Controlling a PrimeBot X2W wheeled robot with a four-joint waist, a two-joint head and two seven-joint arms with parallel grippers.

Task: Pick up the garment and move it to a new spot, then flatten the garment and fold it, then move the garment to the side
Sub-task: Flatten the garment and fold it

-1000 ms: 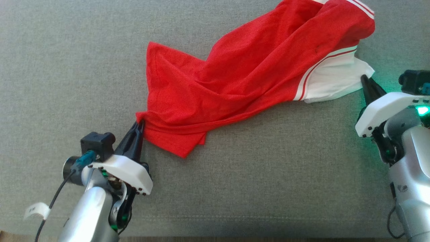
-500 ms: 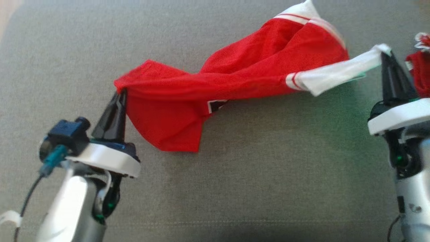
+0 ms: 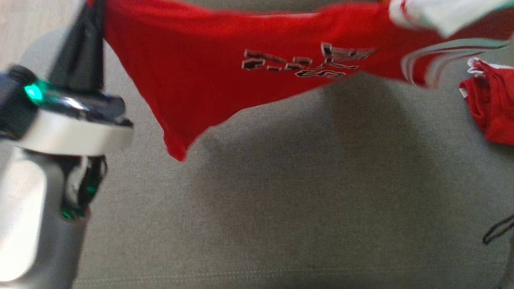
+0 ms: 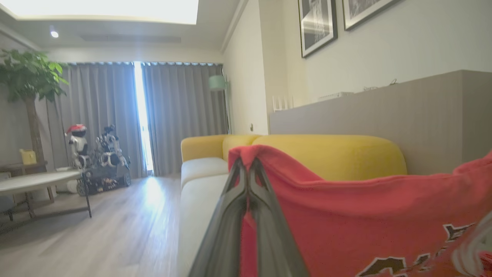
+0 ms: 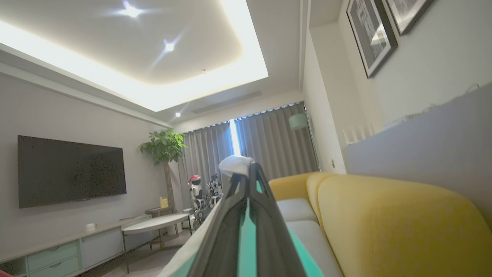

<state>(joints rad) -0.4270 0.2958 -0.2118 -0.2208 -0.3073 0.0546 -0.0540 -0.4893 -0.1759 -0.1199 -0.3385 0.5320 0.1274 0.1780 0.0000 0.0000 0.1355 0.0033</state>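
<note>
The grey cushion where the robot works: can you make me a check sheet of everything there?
Surface: grey cushion, shadowed under the raised cloth.
Job's things: red garment hanging in the air between both grippers, lettering showing.
Clutter: second red garment, bunched at the head view's right edge.
Grippers: left gripper, jaws shut on the red edge; right gripper, jaws shut on the white sleeve.
Cables: thin black cable at lower right.
Surroundings: yellow sofa back, grey curtains, television, potted plant.

A yellow sofa [image 4: 330, 156] sits beneath framed pictures [image 4: 317, 25]. Grey curtains [image 4: 180, 115] hang at the far end. There is a wood floor [image 4: 115, 231], a wall TV [image 5: 71, 171] and a plant [image 5: 163, 148].
</note>
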